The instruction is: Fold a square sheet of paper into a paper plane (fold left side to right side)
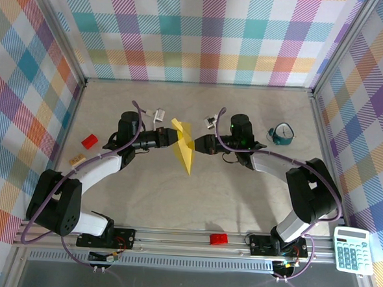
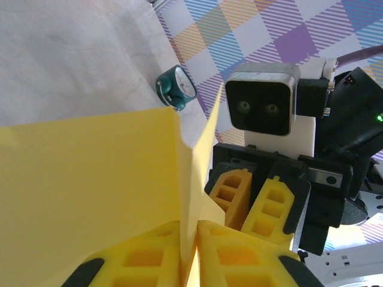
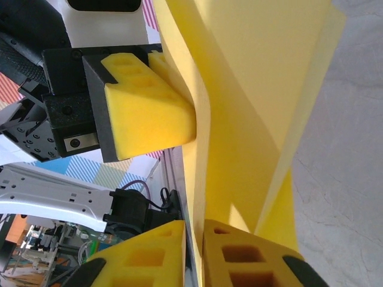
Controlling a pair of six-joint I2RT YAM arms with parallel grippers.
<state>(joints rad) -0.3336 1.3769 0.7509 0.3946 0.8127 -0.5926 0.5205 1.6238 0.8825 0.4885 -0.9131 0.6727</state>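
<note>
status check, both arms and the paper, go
Left fingers shut on yellow paper. Right fingers close around it, grip unclear. Paper upright between them, creased. Red brick well aside.

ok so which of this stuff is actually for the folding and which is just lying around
For the job: yellow paper, pinched by the left gripper and the right gripper.
Lying about: red brick, tan block, second red brick on the front rail, small teal object, calculator.

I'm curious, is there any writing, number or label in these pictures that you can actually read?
Nothing here can be read.
Keys of the calculator: markings too small to read.
White face of the teal round gadget: too blurred to read.
The yellow paper: plain, no print.
</note>
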